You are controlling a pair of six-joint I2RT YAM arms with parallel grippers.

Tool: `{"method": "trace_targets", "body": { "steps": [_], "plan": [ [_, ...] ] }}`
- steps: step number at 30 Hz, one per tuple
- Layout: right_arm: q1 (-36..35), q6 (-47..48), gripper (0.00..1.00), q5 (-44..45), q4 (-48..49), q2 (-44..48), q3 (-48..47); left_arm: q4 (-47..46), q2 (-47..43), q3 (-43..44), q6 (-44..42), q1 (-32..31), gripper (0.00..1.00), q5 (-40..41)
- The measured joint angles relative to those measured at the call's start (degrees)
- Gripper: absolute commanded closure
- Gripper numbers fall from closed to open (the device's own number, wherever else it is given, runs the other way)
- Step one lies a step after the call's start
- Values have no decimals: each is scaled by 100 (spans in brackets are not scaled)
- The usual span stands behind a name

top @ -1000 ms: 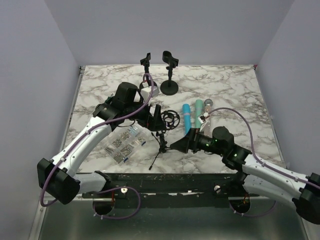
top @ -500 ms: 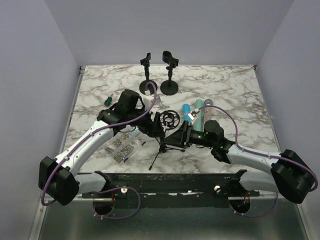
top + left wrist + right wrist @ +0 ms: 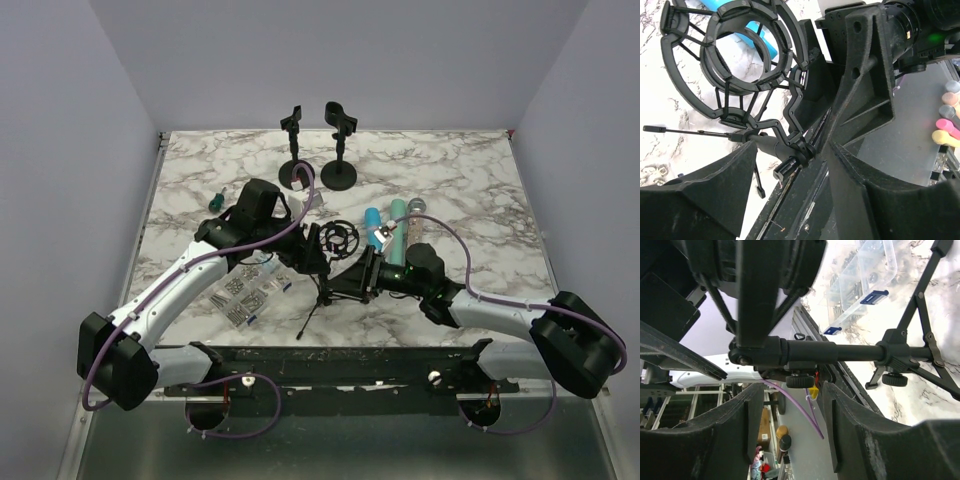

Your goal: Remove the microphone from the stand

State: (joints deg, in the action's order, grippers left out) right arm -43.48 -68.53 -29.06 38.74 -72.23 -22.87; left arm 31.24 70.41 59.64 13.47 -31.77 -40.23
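Note:
A small black tripod stand (image 3: 320,292) carries a ring-shaped shock mount (image 3: 340,237) in the middle of the table. I see nothing inside the ring (image 3: 740,55). A blue microphone (image 3: 375,222) and a teal one (image 3: 397,214) lie on the marble just right of it. My left gripper (image 3: 318,256) is open, and the stand's stem and knob (image 3: 787,167) sit in the gap between its jaws (image 3: 790,150). My right gripper (image 3: 352,278) faces it from the right, open, with the stem (image 3: 840,352) crossing just beyond its fingertips (image 3: 792,390).
Two taller black stands (image 3: 293,150) (image 3: 338,152) rise at the back edge. A clear box of small parts (image 3: 248,290) lies left of the tripod under my left arm. A green-handled tool (image 3: 214,198) rests at the left. The black frame rail (image 3: 330,355) runs along the near edge.
My right gripper moved left to the stand's stem. The left gripper came down around the stem. Both pairs of jaws have narrowed.

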Motion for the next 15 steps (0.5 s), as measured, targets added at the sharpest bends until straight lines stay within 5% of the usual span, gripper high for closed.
{"method": "trace_targets", "body": {
  "steps": [15],
  "plan": [
    [0,-4,59,-44,387,-343,98,-17,57,-2,2,-101,49,-55]
  ]
}}
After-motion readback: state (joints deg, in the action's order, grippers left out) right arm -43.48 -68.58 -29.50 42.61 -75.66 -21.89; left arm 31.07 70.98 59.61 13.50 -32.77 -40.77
